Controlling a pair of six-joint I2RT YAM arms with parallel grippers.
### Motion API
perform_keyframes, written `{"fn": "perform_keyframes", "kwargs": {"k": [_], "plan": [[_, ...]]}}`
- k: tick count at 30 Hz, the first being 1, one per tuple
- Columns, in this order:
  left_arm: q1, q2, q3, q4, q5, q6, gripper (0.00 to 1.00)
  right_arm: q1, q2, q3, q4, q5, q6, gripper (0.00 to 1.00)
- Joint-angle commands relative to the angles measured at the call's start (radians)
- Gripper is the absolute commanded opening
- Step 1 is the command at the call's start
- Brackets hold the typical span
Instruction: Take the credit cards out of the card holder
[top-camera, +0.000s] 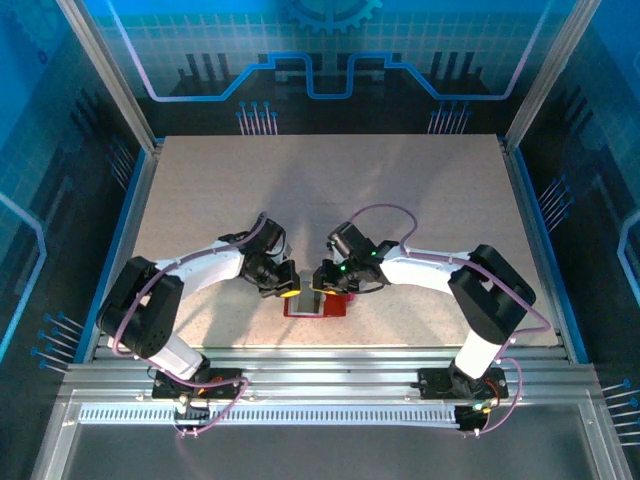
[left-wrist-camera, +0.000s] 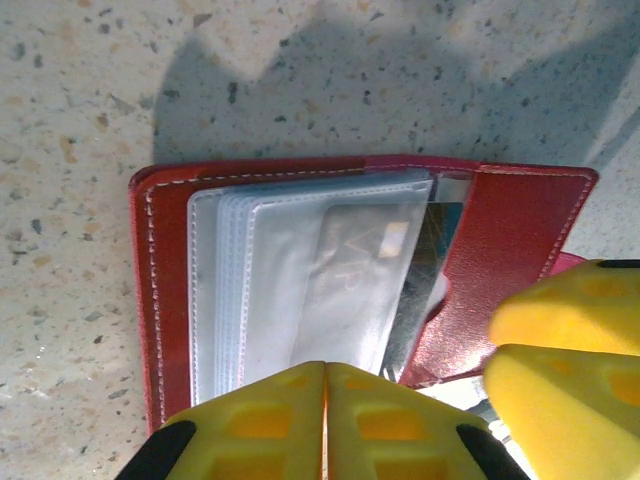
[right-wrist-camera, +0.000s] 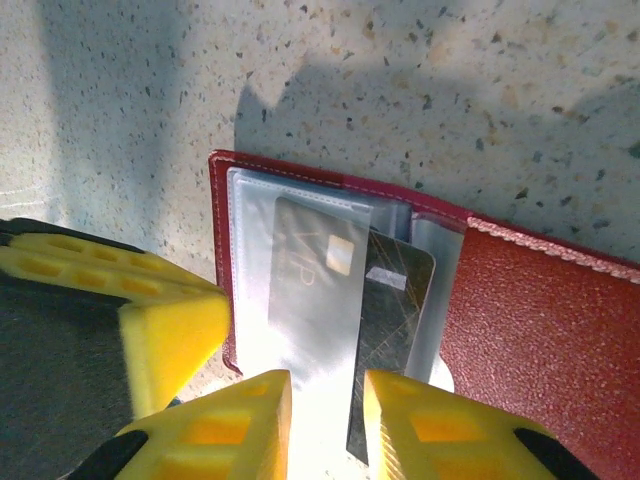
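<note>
Speckled pale table (top-camera: 330, 190) inside a blue-panelled enclosure (top-camera: 40, 150); the aluminium rail carrying both arm bases lies on the near side of the card holder.

Card holder (top-camera: 337, 306): lies opened flat on the table, between the two grippers. Its long axis runs left to right, parallel with the rail. The red cover is face down and the inner side faces up. A stack of clear sleeves (left-wrist-camera: 235, 290) occupies the left half; the right half shows red lining with pale stitching.

Cards: a grey card (right-wrist-camera: 312, 285) sits inside the top sleeve, its long axis crossing the holder's long axis and tilted slightly off square. A dark card (right-wrist-camera: 395, 320) lies just beside it towards the holder's red half, partly overlapped by it and aligned the same way. Both are within the sleeves.

Left gripper (left-wrist-camera: 325, 372): poised over the sleeve stack, yellow pads pressed together with no gap. Whether a sleeve edge is caught between them cannot be determined.

Right gripper (right-wrist-camera: 328, 385): positioned at the holder's middle, fingers a narrow gap apart. The end of the grey card's sleeve runs into that gap. Whether the pads bear on it cannot be determined.
</note>
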Motion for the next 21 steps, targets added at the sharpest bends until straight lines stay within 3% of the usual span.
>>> {"fn": "perform_keyframes", "kwargs": {"k": [1,21], "plan": [[0.003,0.037,0.016,-0.018,0.034,0.035,0.07,-0.022,-0.027,-0.04,0.032,-0.024,0.008,0.26],[0.003,0.03,0.004,-0.064,0.02,0.063,0.07,-0.039,0.015,-0.15,0.21,-0.103,0.047,0.26]]}}
